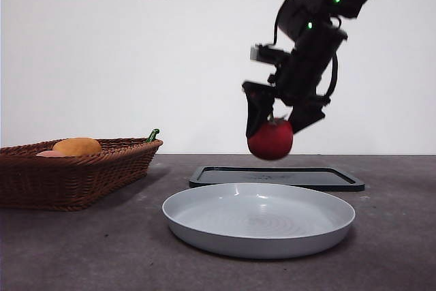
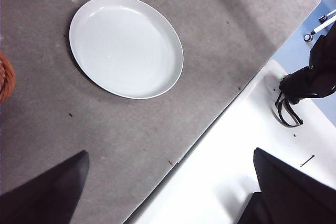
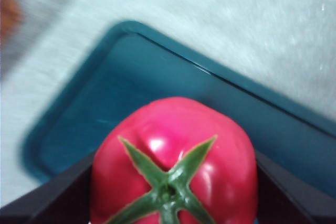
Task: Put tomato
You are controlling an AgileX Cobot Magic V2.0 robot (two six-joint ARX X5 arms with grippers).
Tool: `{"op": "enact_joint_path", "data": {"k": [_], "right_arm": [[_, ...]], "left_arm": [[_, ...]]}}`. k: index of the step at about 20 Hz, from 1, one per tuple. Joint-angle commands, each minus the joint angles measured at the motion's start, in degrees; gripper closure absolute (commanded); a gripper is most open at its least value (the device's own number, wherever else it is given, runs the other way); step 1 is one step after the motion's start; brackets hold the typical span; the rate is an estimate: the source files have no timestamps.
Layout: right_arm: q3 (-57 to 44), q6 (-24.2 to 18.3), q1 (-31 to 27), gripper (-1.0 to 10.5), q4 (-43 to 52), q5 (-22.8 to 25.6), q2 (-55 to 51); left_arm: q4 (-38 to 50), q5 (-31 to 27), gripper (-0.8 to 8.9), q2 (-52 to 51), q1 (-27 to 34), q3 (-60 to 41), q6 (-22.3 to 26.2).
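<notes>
The right claw (image 1: 271, 124) is clamped on the tomato (image 1: 270, 139), one black jaw pressed against each side of the fruit, and holds it in the air, clear of the bench (image 1: 395, 236). In the right wrist view the tomato (image 3: 176, 166) fills the space between the two jaws, glossy red, with its green leaf-crown facing the camera. The arm carrying it comes down from the upper right of the front view, dark and bulky, with small green lights lit on it.

Directly beneath the tomato, toward the far side of the bench, lies a flat dark tray (image 1: 276, 177); the right wrist view shows the same tray (image 3: 131, 82) below the fruit. Nearer than the tray sits a shallow white plate (image 1: 259, 219) with nothing in it.

At the left of the bench stands a woven brown basket (image 1: 75, 172), well apart from the plate. An orange rounded fruit (image 1: 77, 146) shows above its rim, with a pale pink fruit (image 1: 49, 154) just beside it.

The left claw (image 2: 168, 192) hangs with its jaws apart and nothing between them, over the bench edge, with the plate (image 2: 126, 45) in its view.
</notes>
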Motion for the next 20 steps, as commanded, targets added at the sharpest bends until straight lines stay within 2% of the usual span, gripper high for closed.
{"op": "enact_joint_path", "data": {"k": [1,7,10,12,14,18,20], "right_arm": [[1.62,-0.48,-0.22,7.9,0.68,0.09,3.13],[1.62,-0.57,-0.48,7.9,0.7,-0.04,5.05],[1.62,-0.57,-0.35,6.2,-0.42,-1.09,5.75],[1.62,-0.57,-0.33,6.1,-0.68,-1.16,5.75],[1.62,-0.46,-0.28,4.7,-0.87,-1.51,5.75],[1.64,-0.28,-0.09,4.0,-0.74,-1.2,5.27],[1.64,-0.28,-0.09,3.9,-1.07,-0.61,3.08]], "left_arm": [[0.57,0.28,3.18,0.33,-0.28,1.29,1.11],[0.57,0.28,3.18,0.33,-0.28,1.29,1.09],[0.57,0.28,3.18,0.33,-0.28,1.27,1.09],[0.55,0.28,3.18,0.33,-0.28,1.29,1.09],[0.5,0.28,3.17,0.33,-0.28,1.29,1.09],[0.2,0.28,3.18,0.33,-0.28,1.29,1.09],[0.2,0.28,3.18,0.33,-0.28,1.29,1.09]]}}
